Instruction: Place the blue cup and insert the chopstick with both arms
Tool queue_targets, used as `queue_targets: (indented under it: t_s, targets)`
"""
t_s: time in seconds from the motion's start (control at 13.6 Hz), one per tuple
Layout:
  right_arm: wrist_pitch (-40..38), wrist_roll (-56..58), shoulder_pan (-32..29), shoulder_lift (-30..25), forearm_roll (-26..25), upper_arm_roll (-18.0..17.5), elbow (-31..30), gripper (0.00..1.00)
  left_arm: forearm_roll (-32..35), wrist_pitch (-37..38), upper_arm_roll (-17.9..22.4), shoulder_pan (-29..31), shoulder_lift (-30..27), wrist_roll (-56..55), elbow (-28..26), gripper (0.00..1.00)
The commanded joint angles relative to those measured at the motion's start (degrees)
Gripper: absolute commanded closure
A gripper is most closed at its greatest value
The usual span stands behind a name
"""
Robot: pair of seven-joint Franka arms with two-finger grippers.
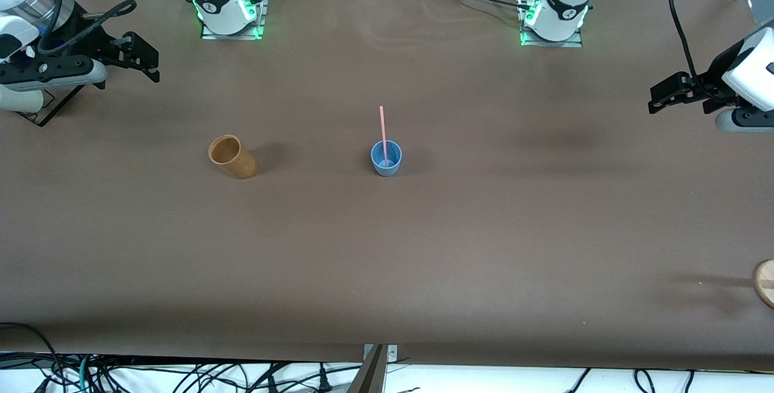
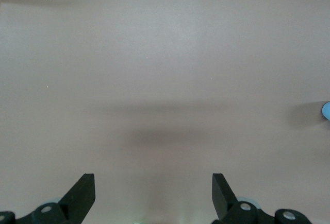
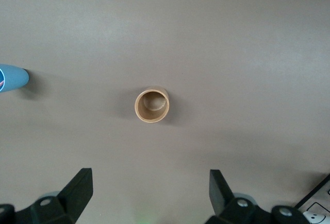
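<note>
The blue cup [image 1: 386, 158] stands upright at the middle of the table. The pale-pink chopstick [image 1: 383, 133] stands in it and leans toward the robots' bases. A sliver of the cup shows in the left wrist view [image 2: 326, 111] and in the right wrist view [image 3: 12, 78]. My left gripper [image 1: 660, 101] is open and empty, held up over the left arm's end of the table. My right gripper [image 1: 144, 57] is open and empty, held up over the right arm's end. Both arms wait away from the cup.
A tan-brown cup [image 1: 232, 156] stands toward the right arm's end of the table, beside the blue cup; it also shows in the right wrist view [image 3: 152, 105]. A round wooden object [image 1: 765, 283] lies at the table's edge at the left arm's end.
</note>
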State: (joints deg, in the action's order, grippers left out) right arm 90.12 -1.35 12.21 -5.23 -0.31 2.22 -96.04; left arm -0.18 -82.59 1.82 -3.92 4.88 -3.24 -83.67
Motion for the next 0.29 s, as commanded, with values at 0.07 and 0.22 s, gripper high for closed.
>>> queue_targets:
  t_s: [0.07, 0.22]
  targets:
    - [-0.03, 0.91, -0.08, -1.27, -0.66, -0.20, -0.47, 0.00, -0.87, 0.06, 0.20, -0.22, 0.30, 0.86, 1.14, 0.00]
    - [-0.55, 0.91, -0.08, -1.54, -0.66, -0.20, -0.56, 0.00, -0.87, 0.06, 0.20, -0.21, 0.30, 0.86, 1.14, 0.00]
